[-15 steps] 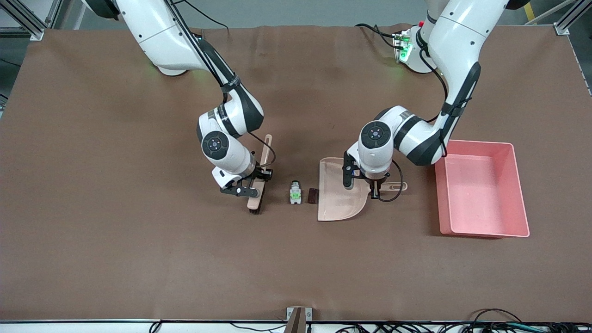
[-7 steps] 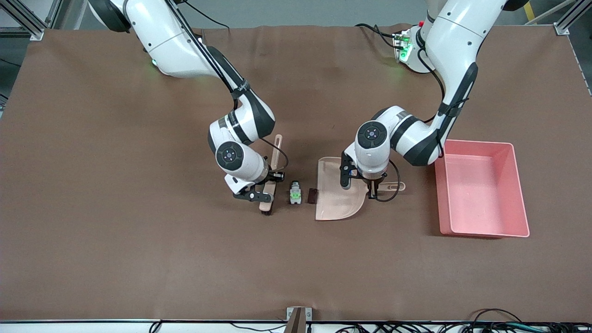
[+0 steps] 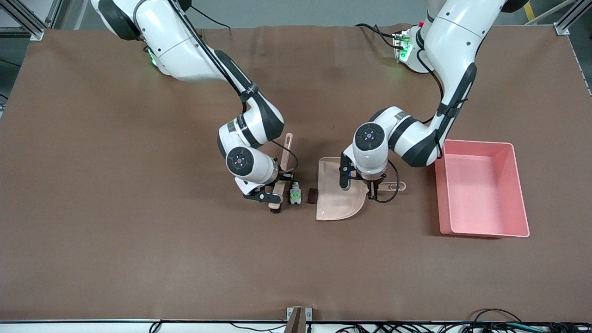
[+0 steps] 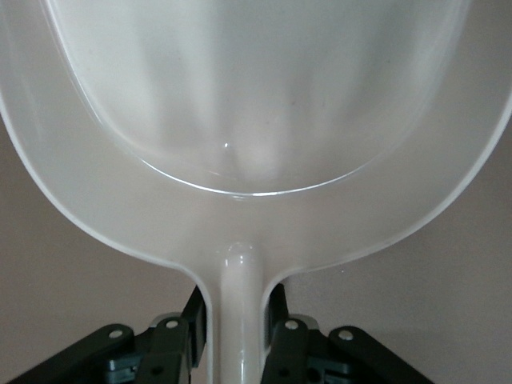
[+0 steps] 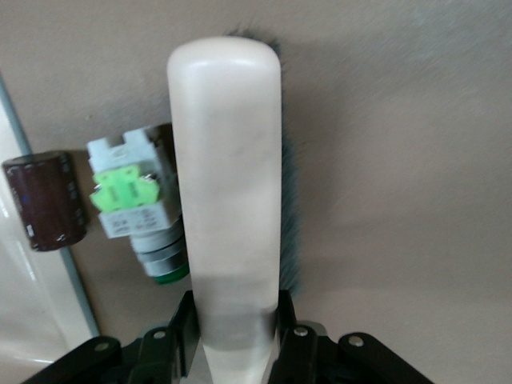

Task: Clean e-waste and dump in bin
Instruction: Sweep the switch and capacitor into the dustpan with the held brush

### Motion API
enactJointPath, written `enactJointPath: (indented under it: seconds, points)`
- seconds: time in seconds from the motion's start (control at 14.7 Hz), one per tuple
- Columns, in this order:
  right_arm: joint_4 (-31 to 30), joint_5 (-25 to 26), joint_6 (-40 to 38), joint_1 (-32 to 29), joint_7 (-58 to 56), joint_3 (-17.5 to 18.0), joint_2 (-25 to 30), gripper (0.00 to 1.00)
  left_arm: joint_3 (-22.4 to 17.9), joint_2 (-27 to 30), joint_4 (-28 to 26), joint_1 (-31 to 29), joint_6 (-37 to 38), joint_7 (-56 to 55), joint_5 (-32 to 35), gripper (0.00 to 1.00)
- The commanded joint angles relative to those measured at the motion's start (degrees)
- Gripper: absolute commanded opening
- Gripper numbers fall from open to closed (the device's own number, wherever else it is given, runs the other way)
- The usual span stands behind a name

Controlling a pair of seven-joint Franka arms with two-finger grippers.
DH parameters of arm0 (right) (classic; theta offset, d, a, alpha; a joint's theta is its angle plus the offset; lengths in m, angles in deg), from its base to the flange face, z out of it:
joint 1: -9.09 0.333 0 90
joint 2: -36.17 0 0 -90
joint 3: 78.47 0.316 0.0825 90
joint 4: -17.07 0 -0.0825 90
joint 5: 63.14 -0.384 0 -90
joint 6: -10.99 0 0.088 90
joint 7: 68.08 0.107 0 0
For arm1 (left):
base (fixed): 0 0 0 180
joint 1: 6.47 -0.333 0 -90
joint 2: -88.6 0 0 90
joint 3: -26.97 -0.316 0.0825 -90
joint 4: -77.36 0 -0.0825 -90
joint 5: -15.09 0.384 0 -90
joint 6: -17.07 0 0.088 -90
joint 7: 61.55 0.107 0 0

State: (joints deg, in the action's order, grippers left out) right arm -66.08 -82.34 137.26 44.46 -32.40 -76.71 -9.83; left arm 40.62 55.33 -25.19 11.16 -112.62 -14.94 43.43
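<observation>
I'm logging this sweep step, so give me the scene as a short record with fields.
right claw: shut on brush, bristles on the table beside white component
left claw: shut on dustpan handle
maroon block: at the dustpan's open edge
bin: toward the left arm's end, nothing seen inside
e-waste in dustpan: none yet

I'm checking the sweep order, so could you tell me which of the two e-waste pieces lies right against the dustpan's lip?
The dark maroon rectangular block; the white component with green marks lies beside the brush.
</observation>
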Motion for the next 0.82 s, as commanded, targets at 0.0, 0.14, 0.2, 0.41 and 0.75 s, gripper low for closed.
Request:
enactJointPath:
  seconds: [0.0, 0.14, 0.2, 0.41, 0.75]
  points:
    - [2.56, -1.54, -0.94, 0.93, 1.33, -0.01, -1.55, 0.00, -0.03, -1.10, 1.92, 0.47, 1.54, -0.91, 1.28, 0.13]
    - [3.44, -2.24, -1.02, 0.93, 1.24, 0.60, -1.99, 0.00, -0.03, -1.10, 1.92, 0.47, 1.54, -0.91, 1.37, 0.13]
    - [4.05, -2.25, -1.02, 0.93, 1.33, 0.95, -2.26, 0.00, -0.03, -1.10, 1.92, 0.47, 1.54, -0.91, 1.29, 0.13]
    - [6.16, -2.25, -1.11, 0.93, 1.24, 1.74, -3.40, 0.00, -0.03, -1.10, 2.00, 0.38, 1.54, -0.91, 1.28, 0.13]
    - [8.54, -2.16, -1.02, 2.07, 1.33, 2.36, -4.72, 0.00, -0.03, -1.10, 2.09, 0.47, 1.54, -0.82, 1.28, 0.13]
